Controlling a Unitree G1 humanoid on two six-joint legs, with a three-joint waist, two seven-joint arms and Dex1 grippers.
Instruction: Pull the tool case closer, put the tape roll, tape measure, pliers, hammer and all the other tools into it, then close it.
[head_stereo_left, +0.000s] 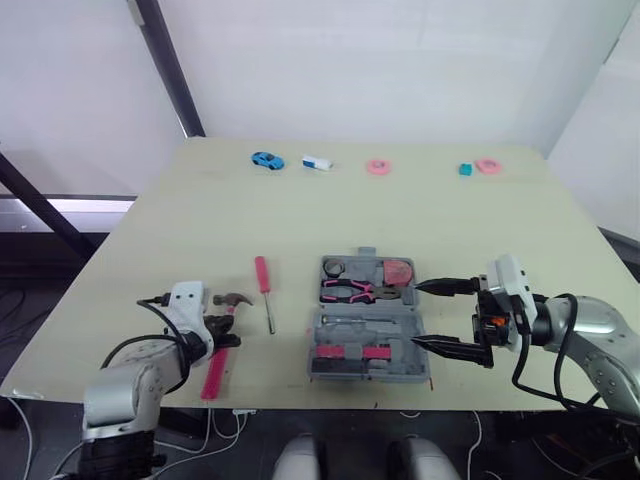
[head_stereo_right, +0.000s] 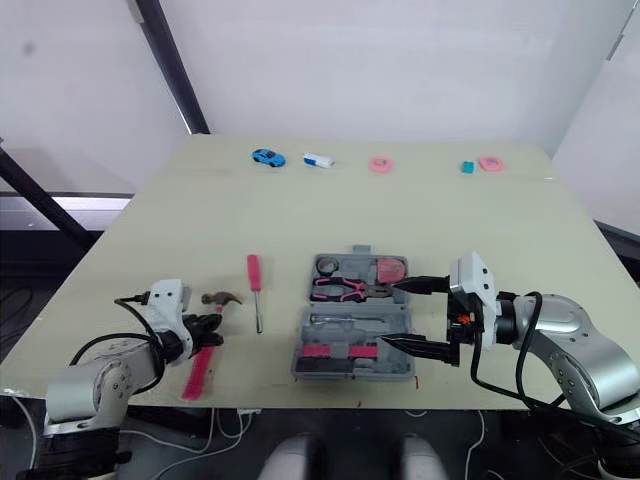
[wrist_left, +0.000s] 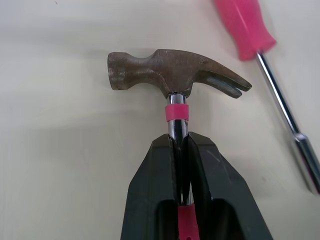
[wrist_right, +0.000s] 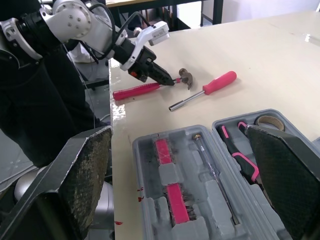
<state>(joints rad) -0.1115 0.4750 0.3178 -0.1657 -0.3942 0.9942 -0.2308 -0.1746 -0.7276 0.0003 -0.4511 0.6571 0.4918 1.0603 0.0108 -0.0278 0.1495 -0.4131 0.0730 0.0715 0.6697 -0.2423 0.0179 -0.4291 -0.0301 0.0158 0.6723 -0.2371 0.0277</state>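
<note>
Near-left table edge, head view: left gripper pinches hammer shaft below head, axis 12–6, head at 12 | tool case open at hammer's 3 o'clock | wrist views: left fingers clamp shaft; right gripper spread wide at case's right edge

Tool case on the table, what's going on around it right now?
The robot is packing tools. Its left gripper is shut on the hammer by the shaft just below the head, left of the open tool case. The right gripper is open at the case's right side, holding nothing. The pliers, tape roll and tape measure already lie in the case; the screwdriver lies on the table between hammer and case.
</note>
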